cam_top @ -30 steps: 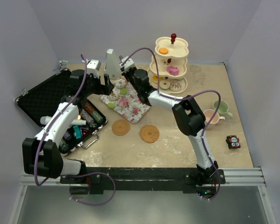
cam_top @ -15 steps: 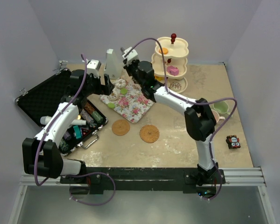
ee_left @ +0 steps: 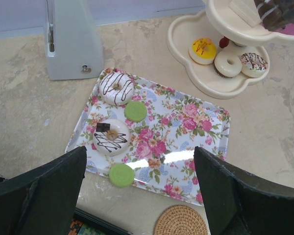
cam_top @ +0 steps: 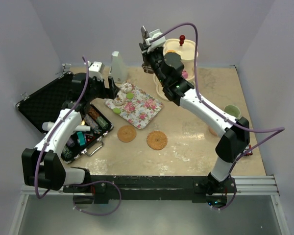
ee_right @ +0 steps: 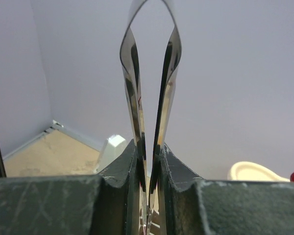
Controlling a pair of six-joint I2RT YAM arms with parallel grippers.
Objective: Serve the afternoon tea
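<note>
Between your right gripper (ee_right: 149, 152) fingers the metal tongs (ee_right: 132, 88) are clamped, held high beside the tiered stand (cam_top: 190, 49), probably for loading a tier; beneath your left gripper (ee_left: 139, 156), jaws wide apart, donuts (ee_left: 116, 88) lie on the floral tray (ee_left: 186, 127)

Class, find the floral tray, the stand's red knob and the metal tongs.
floral tray (ee_left: 181, 142), left wrist view, bare patterned middle.
red knob (cam_top: 182, 37), top external view, round top.
metal tongs (ee_right: 131, 83), right wrist view, left blade.
</note>
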